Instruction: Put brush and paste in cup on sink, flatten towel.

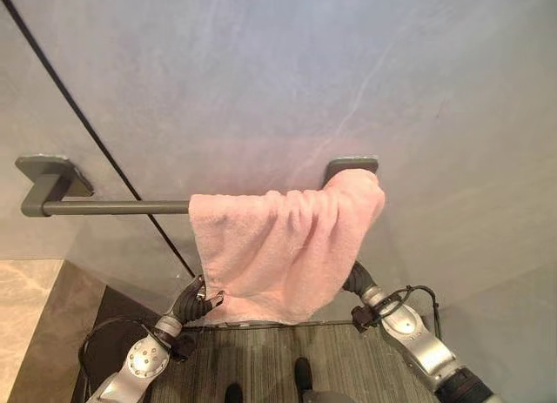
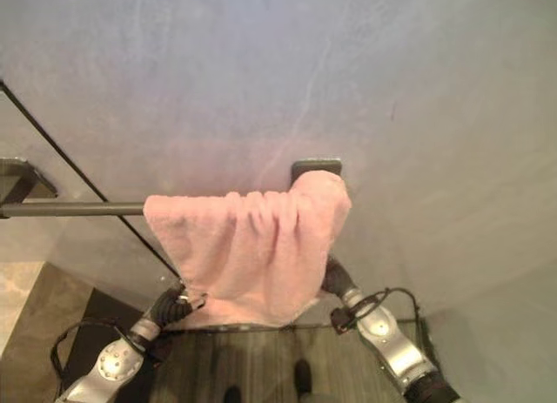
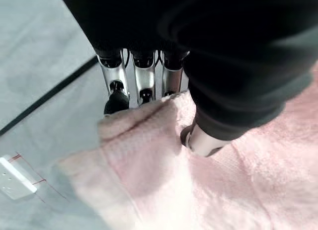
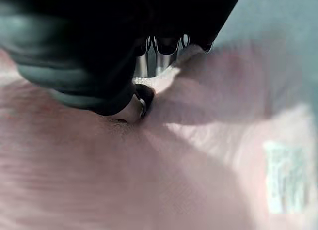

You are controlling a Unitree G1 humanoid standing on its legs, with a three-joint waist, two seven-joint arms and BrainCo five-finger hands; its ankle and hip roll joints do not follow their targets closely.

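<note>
Left hand (image 1: 198,300) pinched the lower left corner of the pink towel (image 1: 283,246), thumb on one face and fingers behind the hem per the left wrist view, so it was grasping the cloth, likely to pull that corner out sideways. Grey towel bar (image 1: 113,206) ran along the wall (image 1: 261,72) from its left bracket (image 1: 48,178); left stretch of the bar was bare, giving room to spread the cloth that way. Towel hung over the right part of the bar, bunched in folds and crowded up against the right bracket (image 1: 352,165), lower edge slanting, not flat yet. Right hand (image 4: 139,98) was at the towel's lower right edge, mostly tucked behind the cloth in the eye views; right wrist view showed thumb pressed on the towel with fingers on the far side of a fold, so grasping it too, probably to hold that side taut. White care label (image 4: 284,176) sat on the cloth near that hand. Judged step: flattening towel, both corners gripped for a spread.
</note>
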